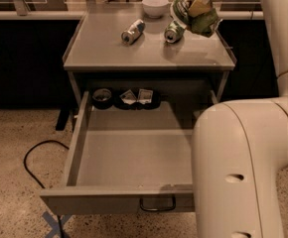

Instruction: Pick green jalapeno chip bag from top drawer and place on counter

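Observation:
My gripper (pixel 199 6) is shut on the green jalapeno chip bag (pixel 196 15), a crumpled shiny green bag with a pale panel. It holds the bag in the air above the right rear part of the counter (pixel 104 53). The top drawer (pixel 134 157) is pulled out wide below the counter, with its small metal handle (pixel 157 204) at the front. My white arm fills the right side of the view and hides the drawer's right part.
On the counter lie a silver can (pixel 133 31) and a green-and-silver can (pixel 174 31), with a white bowl (pixel 155 6) behind them. At the back of the drawer sit a dark round container (pixel 102 97) and two small packets (pixel 136 97). A black cable (pixel 32 157) runs on the floor at left.

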Available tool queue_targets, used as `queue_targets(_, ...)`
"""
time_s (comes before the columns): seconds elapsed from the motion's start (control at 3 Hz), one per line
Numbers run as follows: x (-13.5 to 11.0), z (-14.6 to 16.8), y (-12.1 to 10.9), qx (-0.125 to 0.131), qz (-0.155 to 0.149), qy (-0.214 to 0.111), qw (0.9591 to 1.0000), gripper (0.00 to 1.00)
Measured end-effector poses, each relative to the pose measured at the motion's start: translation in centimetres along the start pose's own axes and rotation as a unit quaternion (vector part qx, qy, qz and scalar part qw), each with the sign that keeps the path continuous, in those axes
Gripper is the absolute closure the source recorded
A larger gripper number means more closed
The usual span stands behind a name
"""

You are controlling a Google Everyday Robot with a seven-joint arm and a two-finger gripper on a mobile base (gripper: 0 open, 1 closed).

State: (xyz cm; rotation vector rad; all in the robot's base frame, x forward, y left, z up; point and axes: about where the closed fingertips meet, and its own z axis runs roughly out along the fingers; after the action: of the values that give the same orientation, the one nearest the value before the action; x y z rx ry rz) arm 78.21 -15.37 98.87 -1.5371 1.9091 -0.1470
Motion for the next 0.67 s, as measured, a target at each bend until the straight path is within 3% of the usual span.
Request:
queue_targets(0.33,1.9,-0.2,-1.4,0.022,0.032,-0.030,0.9988,1.00)
queue_targets(0.67,3.6,0.1,-1.6,0.022,0.064,-0.051,0.9964,1.00)
